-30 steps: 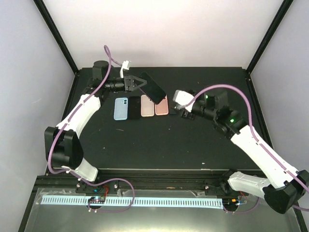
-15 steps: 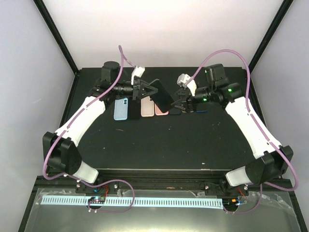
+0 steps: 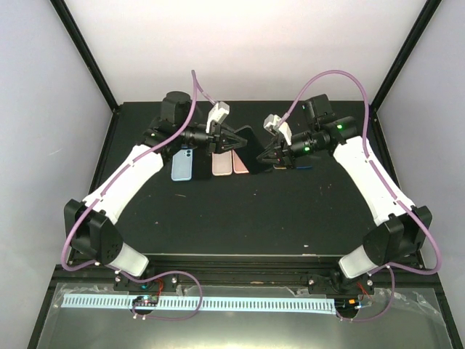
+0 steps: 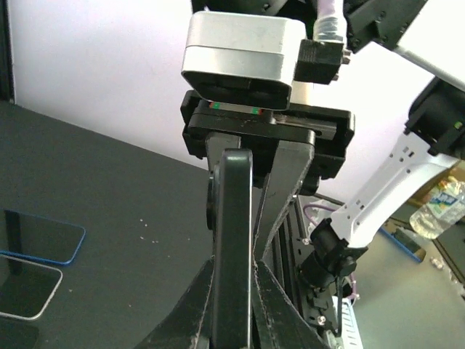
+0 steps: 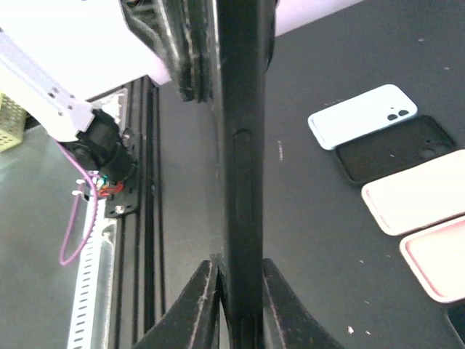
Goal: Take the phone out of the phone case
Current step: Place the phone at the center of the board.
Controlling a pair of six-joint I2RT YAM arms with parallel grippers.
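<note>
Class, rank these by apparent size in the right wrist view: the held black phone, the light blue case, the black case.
Largest: held black phone, though nearest the camera.
Then black case and light blue case: alike, unranked.

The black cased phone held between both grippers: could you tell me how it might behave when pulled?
The cased phone looks stiff: it runs straight out of the left gripper, with no sag. Its smooth, thin edge may slip in the right gripper. Pinched edge-on at both ends, it could twist rather than part.
</note>
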